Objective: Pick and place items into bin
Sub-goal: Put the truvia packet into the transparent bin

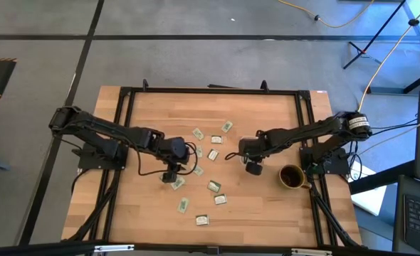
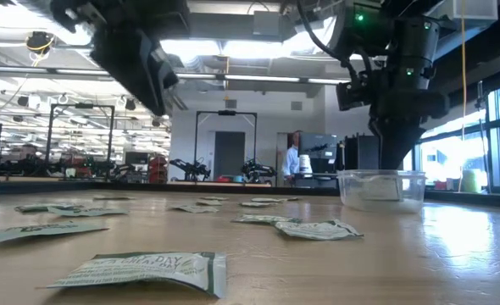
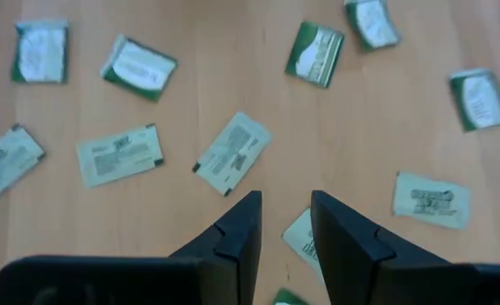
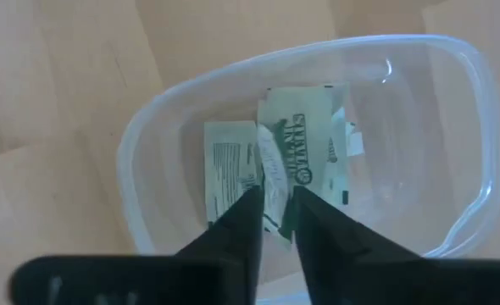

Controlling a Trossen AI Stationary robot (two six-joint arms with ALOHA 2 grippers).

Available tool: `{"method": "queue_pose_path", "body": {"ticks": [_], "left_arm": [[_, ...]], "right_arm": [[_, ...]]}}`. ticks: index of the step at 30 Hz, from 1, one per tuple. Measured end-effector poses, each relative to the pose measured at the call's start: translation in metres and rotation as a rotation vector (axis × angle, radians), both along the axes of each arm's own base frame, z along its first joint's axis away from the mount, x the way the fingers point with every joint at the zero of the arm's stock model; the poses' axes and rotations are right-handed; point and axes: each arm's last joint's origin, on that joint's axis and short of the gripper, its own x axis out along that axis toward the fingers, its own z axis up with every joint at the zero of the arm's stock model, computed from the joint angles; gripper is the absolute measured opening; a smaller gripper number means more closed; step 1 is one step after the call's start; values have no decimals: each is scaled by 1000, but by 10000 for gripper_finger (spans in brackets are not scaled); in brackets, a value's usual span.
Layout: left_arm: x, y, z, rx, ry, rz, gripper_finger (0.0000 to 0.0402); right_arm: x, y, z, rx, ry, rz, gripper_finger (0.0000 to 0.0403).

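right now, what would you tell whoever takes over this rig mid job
Right gripper hangs over the clear tub, jaws slightly apart around a packet on edge. Packets already lie in the tub.
Left gripper is open, hovering above the scattered packets mid-table, one packet directly below its fingers.
Done: a few packets binned.
Left: finish this drop, then clear the many packets from the table.
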Motion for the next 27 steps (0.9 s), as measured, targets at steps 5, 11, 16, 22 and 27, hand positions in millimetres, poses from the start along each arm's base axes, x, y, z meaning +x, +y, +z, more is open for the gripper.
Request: {"method": "queue_pose_path", "body": {"ticks": [5, 11, 16, 22, 27], "left_arm": [[7, -1, -17, 13, 77, 1, 98], [2, 1, -40, 59, 276, 34, 97], [-6, 1, -45, 44, 384, 117, 97], [-5, -13, -48, 82, 365, 91, 97], [-5, -31, -61, 111, 407, 51, 97]], "right_arm": [[0, -4, 0, -22, 0, -17, 113], [-3, -16, 1, -182, 21, -85, 130], [-5, -23, 1, -203, 42, -123, 131], [-6, -26, 1, -203, 45, -132, 131], [-7, -26, 5, -200, 25, -146, 131]]}}
